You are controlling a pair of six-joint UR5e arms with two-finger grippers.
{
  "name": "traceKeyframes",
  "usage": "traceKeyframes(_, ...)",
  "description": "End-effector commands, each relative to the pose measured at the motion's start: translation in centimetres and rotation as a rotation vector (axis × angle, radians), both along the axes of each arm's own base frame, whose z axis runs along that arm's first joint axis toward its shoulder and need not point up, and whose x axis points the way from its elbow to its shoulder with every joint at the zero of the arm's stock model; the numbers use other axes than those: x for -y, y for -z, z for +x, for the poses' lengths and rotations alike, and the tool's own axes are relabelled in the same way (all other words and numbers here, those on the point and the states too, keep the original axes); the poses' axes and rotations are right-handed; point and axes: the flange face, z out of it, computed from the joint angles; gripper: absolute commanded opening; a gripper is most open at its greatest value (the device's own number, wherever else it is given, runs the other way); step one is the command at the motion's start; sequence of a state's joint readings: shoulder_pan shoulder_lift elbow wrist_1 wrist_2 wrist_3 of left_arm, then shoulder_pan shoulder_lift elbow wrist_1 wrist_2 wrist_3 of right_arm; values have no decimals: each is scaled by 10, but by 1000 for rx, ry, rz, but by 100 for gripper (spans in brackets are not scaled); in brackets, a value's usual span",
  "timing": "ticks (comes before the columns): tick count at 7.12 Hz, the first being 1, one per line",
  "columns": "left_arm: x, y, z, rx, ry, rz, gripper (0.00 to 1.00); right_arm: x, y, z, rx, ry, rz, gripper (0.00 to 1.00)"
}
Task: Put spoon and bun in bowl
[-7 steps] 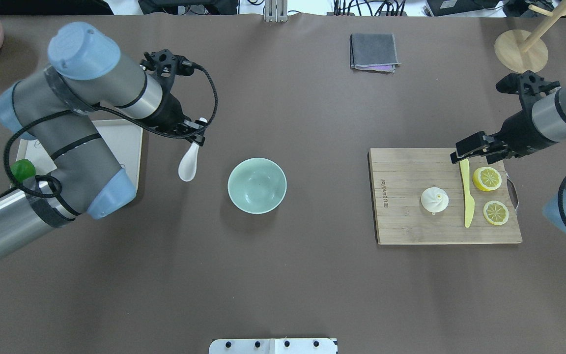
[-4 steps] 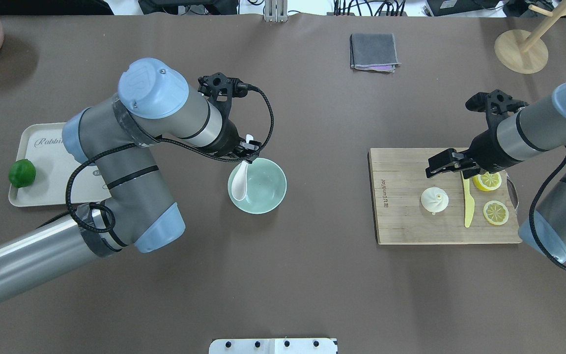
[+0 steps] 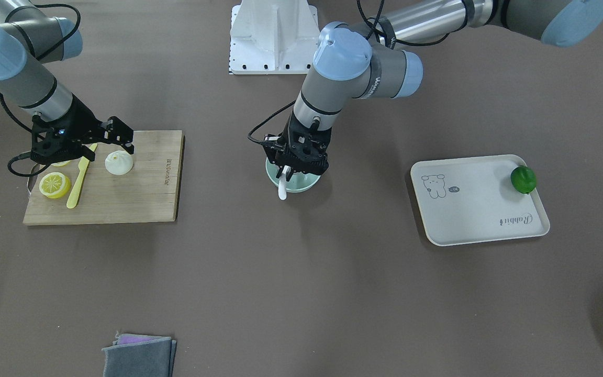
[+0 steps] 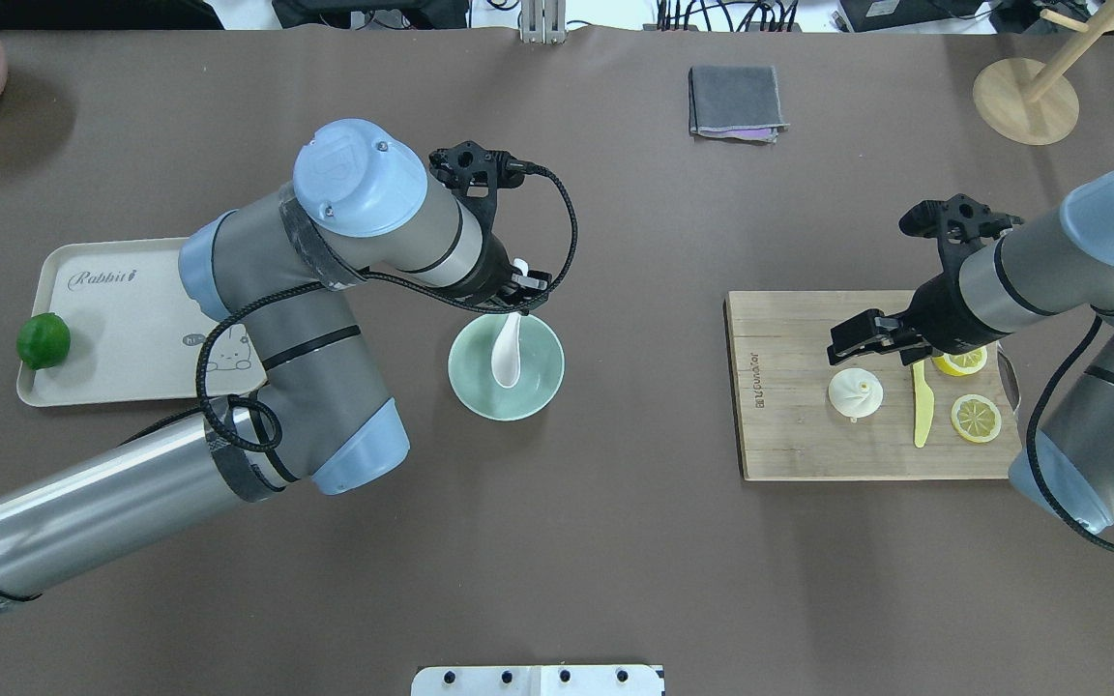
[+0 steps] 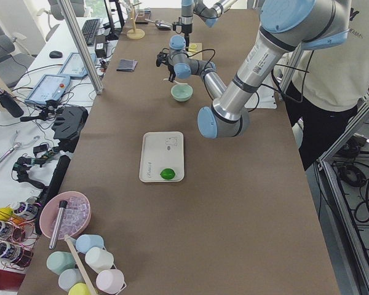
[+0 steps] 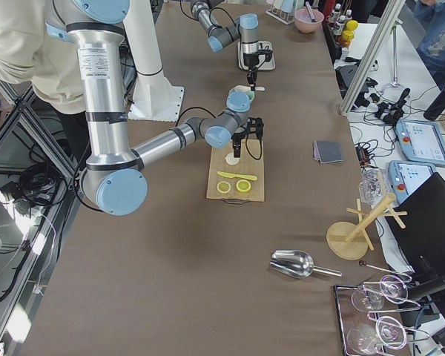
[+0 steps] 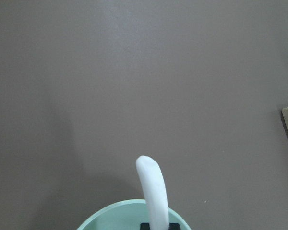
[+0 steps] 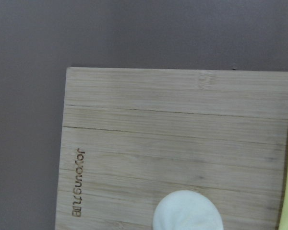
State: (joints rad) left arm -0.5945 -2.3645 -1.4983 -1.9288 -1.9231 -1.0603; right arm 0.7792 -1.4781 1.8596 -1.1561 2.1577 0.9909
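Left end effector (image 4: 516, 305) is clamped on the spoon (image 4: 507, 353) handle, scoop hanging inside the bowl (image 4: 547, 369) outline; can't tell if it touches the bottom. If let go from high up, the glossy spoon could bounce, or the handle could lever it over the rim onto the surface. Right end effector (image 4: 868, 346) has its fingers spread, empty, above the cutting board (image 4: 789, 425) and not centred on the bun (image 4: 855, 394). The yellow knife (image 4: 922, 406) lies just beside the bun, so a finger may snag it. A hard squeeze would squash the soft bun.
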Motion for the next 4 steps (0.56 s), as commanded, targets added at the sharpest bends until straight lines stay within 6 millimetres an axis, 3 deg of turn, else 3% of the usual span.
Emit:
traceKeyframes(1,3,1,5,6,6,-9,88,-1,-10,-8,-35,-13,9,94)
traceKeyframes(2,4,2,2,-5,27,-41,97,-3,-14,-10,-47,-15,14,84)
traceKeyframes(4,17,6,-17,-14,57,-43,97,-8,-23,-19,-73,-13,18,67)
